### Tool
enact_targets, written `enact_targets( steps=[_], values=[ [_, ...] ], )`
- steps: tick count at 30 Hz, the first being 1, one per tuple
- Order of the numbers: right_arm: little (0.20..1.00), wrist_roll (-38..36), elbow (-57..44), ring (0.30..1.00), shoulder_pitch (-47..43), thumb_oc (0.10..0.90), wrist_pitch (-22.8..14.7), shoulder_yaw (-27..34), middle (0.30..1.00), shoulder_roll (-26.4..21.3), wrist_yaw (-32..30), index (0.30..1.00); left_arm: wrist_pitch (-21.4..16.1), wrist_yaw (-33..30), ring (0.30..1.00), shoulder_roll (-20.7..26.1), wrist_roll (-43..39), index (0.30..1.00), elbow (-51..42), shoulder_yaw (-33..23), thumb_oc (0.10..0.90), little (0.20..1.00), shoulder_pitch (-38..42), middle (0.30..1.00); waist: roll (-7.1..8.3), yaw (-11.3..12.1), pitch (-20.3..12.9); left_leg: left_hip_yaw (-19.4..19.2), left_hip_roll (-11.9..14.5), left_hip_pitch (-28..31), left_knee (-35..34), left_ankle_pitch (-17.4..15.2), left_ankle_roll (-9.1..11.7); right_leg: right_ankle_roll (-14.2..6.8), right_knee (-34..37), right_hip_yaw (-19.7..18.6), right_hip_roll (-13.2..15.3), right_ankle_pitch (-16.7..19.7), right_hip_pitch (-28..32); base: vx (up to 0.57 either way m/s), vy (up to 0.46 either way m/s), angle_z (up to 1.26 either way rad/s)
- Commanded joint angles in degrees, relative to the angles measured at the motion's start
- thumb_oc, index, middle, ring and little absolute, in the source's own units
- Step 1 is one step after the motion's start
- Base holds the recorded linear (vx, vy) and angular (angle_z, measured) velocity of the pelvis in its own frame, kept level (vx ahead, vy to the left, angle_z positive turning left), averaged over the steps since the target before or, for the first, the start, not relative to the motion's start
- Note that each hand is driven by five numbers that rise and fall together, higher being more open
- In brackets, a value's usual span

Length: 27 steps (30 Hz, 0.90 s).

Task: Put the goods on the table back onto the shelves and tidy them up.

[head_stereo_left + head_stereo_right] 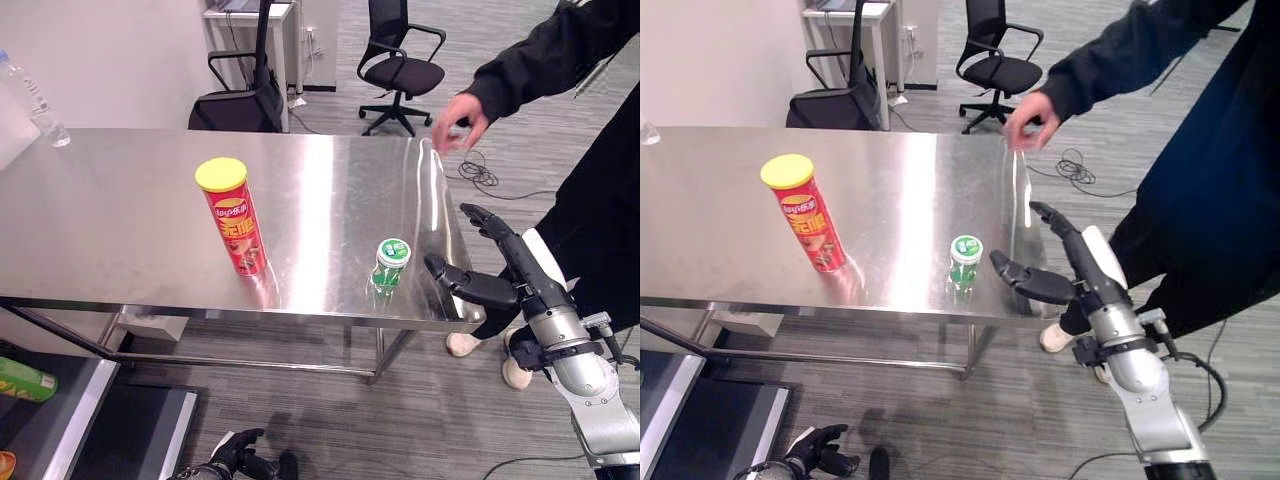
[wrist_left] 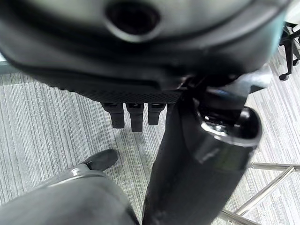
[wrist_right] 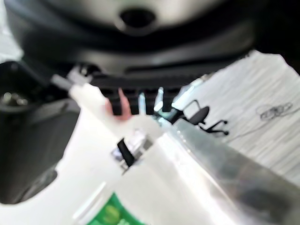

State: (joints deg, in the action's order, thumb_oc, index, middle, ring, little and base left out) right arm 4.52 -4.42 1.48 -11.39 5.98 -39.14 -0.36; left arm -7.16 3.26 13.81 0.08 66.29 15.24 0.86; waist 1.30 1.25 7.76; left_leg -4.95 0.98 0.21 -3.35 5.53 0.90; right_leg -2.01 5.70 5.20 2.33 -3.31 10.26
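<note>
Steel table [image 1: 120, 220] holds a can [image 1: 233, 217] and a jar [image 1: 390, 266]. My right hand [image 1: 492, 270] hovers spread beside the jar; my left hand [image 1: 232, 455] hangs low, fingers relaxed.

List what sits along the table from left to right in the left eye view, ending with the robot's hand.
Clear plastic bottle at the far left corner → red chip can with a yellow lid → small green-capped jar near the front edge → right hand, fingers straight, at the table's right edge.

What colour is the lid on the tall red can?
Yellow lid, best seen in the left eye view.
</note>
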Motion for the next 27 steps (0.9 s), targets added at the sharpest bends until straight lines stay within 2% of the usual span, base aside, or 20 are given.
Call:
enact_targets(
  steps=[1,15,17,19,27],
  values=[
    [0.9,2.67,-1.55,0.9,-6.54,0.8,-2.96,2.23,0.9,-4.87,-3.44,0.9,0.18,2.04,0.9,-4.04,1.54,0.9,3.83,4.66,0.8,0.9,-0.99,0.9,0.09,1.74,-3.35,1.47,3.33,-6.12,5.24,0.41,3.56,0.26,-1.69,-1.21,-2.52,-1.47,-0.92,0.0,0.0,0.0],
    [0.9,5.18,2.13,0.9,-8.94,0.8,-2.22,-1.69,0.9,-3.75,-3.61,0.9,1.5,5.09,0.9,-1.71,-1.12,0.9,-8.53,7.89,0.8,0.9,-4.62,0.9,-0.63,2.52,-2.76,2.35,3.2,-5.95,4.96,0.27,3.26,0.32,-1.76,-0.54,-2.61,-1.76,-0.74,0.0,-0.001,0.02],
    [0.9,6.46,2.89,0.9,-9.8,0.8,-1.84,-2.32,0.9,-4.15,-3.1,0.9,2.42,7.89,0.9,1.69,-3.45,0.9,-20.81,8.68,0.8,0.9,-8.0,0.9,-1.26,2.99,-2.44,2.64,3.01,-6.06,4.91,0.22,2.95,0.26,-1.78,-0.25,-2.63,-1.88,-0.82,0.0,0.0,0.0],
    [0.9,6.77,3.17,0.9,-10.05,0.8,-1.79,-2.23,0.9,-4.02,-2.95,0.9,3.26,9.6,0.9,3.5,-4.56,0.9,-26.55,8.65,0.8,0.9,-10.41,0.9,-1.51,3.23,-2.39,2.7,2.99,-6.19,4.98,0.18,2.84,0.24,-1.8,-0.14,-2.66,-1.96,-0.85,0.0,0.0,0.0],
    [0.9,7.68,2.36,0.9,-9.41,0.8,-1.3,-0.21,0.9,-2.91,-3.46,0.9,5.19,11.87,0.9,7.26,-5.62,0.9,-34.1,6.94,0.8,0.9,-14.18,0.9,-1.81,3.13,-2.41,2.96,2.86,-6.09,5.27,-0.36,2.63,0.28,-2.0,-0.02,-2.63,-2.29,-0.92,0.0,0.0,0.0]
  ],
)
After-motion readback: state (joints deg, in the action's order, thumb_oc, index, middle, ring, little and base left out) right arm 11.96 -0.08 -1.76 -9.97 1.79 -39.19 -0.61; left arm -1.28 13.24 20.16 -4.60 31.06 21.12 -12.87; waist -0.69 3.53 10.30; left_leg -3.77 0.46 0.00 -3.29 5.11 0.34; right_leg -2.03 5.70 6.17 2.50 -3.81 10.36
